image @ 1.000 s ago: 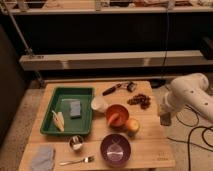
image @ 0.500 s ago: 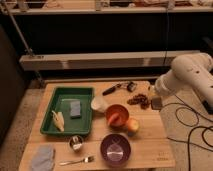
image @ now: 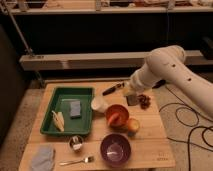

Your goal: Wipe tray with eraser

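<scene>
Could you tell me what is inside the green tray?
Inside the tray: the eraser and a pale object, hiding only table beneath. The tool is right of it.

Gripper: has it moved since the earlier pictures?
Yes. The gripper has moved left over the table, from its right edge toward the green tray.

Matt wood, smooth plastic, a little bright metal

The table (image: 150, 145) is pale wood with a smooth, matt top. The tray (image: 89, 93) at left looks like green plastic with a faint sheen, and the eraser (image: 75, 108) in it is a dull grey-blue block. The orange bowl (image: 117, 116) and the purple bowl (image: 115, 149) look smooth and slightly glossy. The near fork (image: 77, 161) and small cup (image: 76, 142) glint like metal. The near-left cloth (image: 42, 157) is soft and matt. The arm (image: 170, 67) has a smooth white shell; its gripper (image: 131, 95) hangs over the table's far right part.
</scene>
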Available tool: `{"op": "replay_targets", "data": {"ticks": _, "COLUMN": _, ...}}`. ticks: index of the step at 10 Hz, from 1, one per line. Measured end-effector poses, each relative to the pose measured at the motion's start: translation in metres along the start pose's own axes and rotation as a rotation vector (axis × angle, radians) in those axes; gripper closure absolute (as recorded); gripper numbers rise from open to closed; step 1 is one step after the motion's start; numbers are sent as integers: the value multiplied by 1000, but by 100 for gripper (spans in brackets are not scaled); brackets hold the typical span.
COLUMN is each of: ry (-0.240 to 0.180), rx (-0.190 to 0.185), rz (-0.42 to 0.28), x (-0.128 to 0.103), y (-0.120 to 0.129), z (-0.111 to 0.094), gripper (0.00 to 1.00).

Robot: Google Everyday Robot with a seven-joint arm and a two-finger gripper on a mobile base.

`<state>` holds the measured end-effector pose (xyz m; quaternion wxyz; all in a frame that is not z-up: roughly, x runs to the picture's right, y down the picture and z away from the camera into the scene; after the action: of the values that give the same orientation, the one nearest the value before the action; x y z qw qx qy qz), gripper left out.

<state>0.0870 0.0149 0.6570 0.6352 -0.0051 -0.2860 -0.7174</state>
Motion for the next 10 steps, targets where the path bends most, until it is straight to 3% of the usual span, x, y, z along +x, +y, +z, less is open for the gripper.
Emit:
{"op": "replay_targets", "data": {"ticks": 2, "ry": -23, "rx": 54, "rz": -81, "x": 1, "y": -39, "z": 10, "gripper": 100}}
{"op": "replay_targets", "data": {"ticks": 10, "ry": -16, "rx": 60, "rz": -96, "x": 4, "y": -39, "z": 8, "gripper": 100}}
